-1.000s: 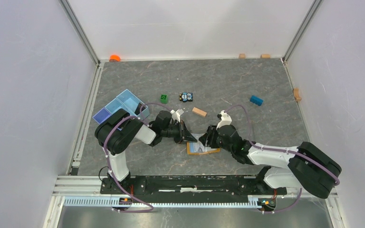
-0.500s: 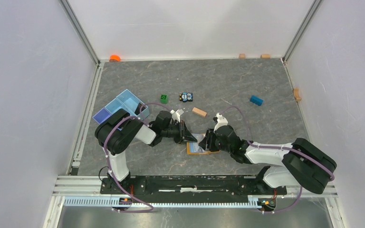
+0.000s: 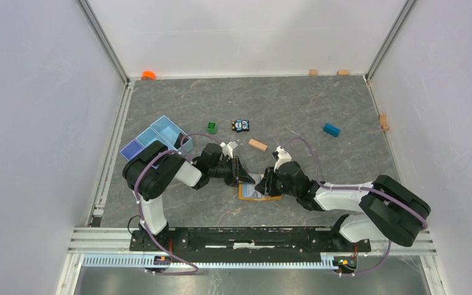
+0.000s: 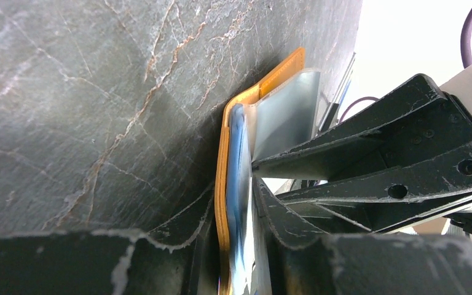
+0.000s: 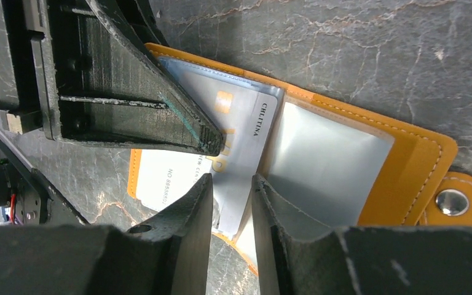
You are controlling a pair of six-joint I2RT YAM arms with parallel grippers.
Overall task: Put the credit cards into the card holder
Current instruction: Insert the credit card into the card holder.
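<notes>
Closer in than 1 second before, the right arm [image 3: 344, 198] leaned over the holder [image 3: 259, 198], and the holder had slid a touch toward the left arm [image 3: 178, 169]. It lay open on the table [image 3: 319, 104], the wood block [image 3: 257, 145] just behind it and both claws meeting over its middle.

The card [image 5: 246, 117] lay on the holder's inside with 1 end at the fold, beside the clear pocket [image 5: 332, 160]. Whether any of it sat inside a sleeve I could not tell. As I judged it, a slanted push could buckle the card or ride it over a pocket mouth instead of into it. If the left claw [image 4: 233, 190] slackened, the lifted flap would drop and the holder could skate away under the push. The 2 claws also worked almost tip to tip over the holder, so a small drift could knock them together.

The left claw was narrow, 1 finger under the holder's raised edge and 1 on top, pinching flap and card together. The right claw [image 5: 232, 181] was slightly open and gripped nothing, its 2 tips set at the card's edge on the holder's inside.
</notes>
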